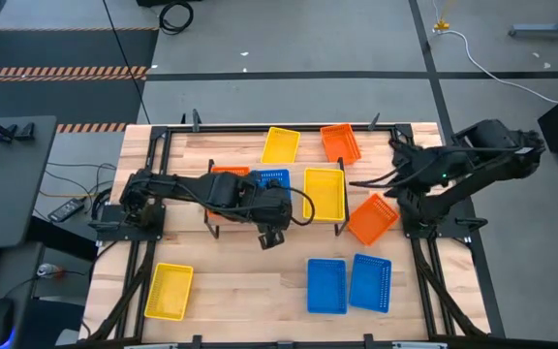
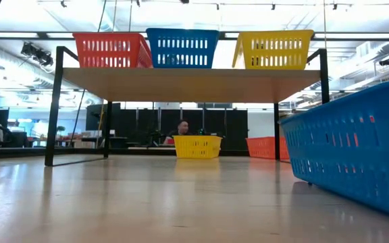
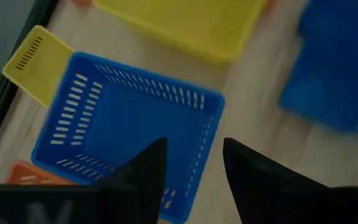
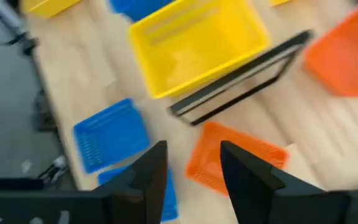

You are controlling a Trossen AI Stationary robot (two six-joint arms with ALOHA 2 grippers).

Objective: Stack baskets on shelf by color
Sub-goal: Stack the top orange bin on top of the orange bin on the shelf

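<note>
1. The baskets are shallow rectangular plastic trays with slotted mesh walls and flat floors. All those that show their insides are empty.
2. The shelf (image 2: 188, 75) is a flat light-wood board on thin black metal legs, standing on the wooden table (image 1: 240, 281).
3. Three baskets stand side by side on the shelf: an orange basket (image 2: 111, 50), a blue basket (image 2: 182, 48) and a yellow basket (image 2: 273, 49).
4. The left gripper (image 3: 191, 171) hangs over the shelf's blue basket, its two dark fingers apart and holding nothing.
5. The right gripper (image 4: 193, 167) is raised at the table's right side, fingers apart and empty, above an orange basket on the table (image 4: 232, 155) just beside the shelf's end.
6. At the table's near side, two blue baskets (image 1: 326, 285) lie side by side, and a yellow one (image 1: 169, 291) sits well to their left.
7. At the far side, behind the shelf, a second yellow basket (image 1: 280, 145) and a second orange basket (image 1: 340, 142) rest on the table.
</note>
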